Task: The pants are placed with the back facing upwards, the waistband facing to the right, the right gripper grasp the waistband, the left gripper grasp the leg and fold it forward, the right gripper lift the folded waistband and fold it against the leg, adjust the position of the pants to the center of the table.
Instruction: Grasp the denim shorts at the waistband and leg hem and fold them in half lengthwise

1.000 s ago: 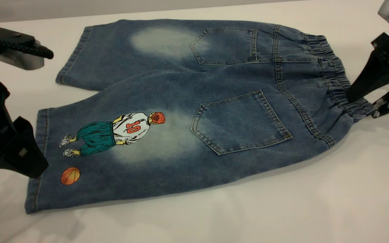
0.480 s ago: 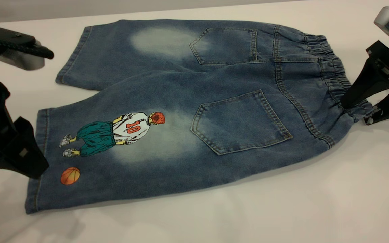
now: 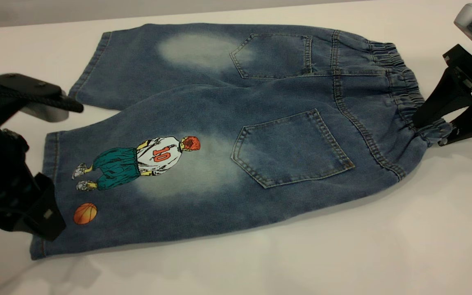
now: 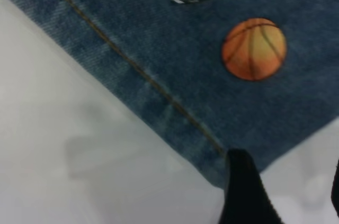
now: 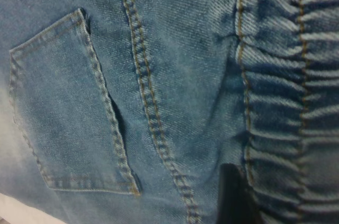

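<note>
Pants (image 3: 228, 135) are laid flat on the table (image 3: 342, 254), back side up, waistband (image 3: 408, 94) to the right, legs to the left. The printed leg (image 3: 137, 184) is the nearer one, w/ the "10" player (image 3: 141, 162) and orange ball (image 3: 85, 213) close to its hem; the plain leg (image 3: 158, 61) is spread out behind it.

Left hand (image 3: 41, 223) is moving down right at the printed leg's hem, near corner, approx touching the denim. In the wrist cam one black finger (image 4: 246, 192) is seen at the hem edge just past the ball (image 4: 254, 49), but whether it's open or closed can't be told from what's shown.

Right hand (image 3: 434, 129) is set at the near end of the waistband, fingers spread, one on top of the elastic and one lower at the table side, so prob straddling the band, not clamped yet. A fingertip (image 5: 233, 192) is seen by the gathered elastic (image 5: 286, 102) next to the back pocket (image 5: 69, 107).
</note>
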Controlling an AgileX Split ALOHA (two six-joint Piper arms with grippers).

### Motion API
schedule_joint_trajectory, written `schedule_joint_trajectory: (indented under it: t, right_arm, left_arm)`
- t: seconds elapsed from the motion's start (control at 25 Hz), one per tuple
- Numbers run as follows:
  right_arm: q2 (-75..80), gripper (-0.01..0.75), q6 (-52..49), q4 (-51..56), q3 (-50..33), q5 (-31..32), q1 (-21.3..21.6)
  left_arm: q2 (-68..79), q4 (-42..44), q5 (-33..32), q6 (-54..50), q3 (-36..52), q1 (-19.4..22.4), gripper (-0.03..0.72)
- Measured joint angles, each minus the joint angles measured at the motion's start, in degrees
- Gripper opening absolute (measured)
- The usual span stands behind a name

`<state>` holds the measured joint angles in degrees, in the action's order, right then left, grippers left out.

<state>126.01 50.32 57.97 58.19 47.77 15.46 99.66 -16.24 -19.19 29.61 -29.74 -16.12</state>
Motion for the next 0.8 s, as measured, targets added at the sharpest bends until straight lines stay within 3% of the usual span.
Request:
schedule_joint_trajectory:
  t: [0.68,0.8]
  right_arm:
    - [0.0,0.351,1.0,1.1,0.0,0.2,0.0]
    - [0.0,0.351,1.3,2.0,0.0,0.4,0.0]
  left_arm:
    - [9.3,4.9,5.0,-4.7,-0.1,0.0,0.368]
    - [10.4,4.9,5.4,-4.7,-0.2,0.0,0.34]
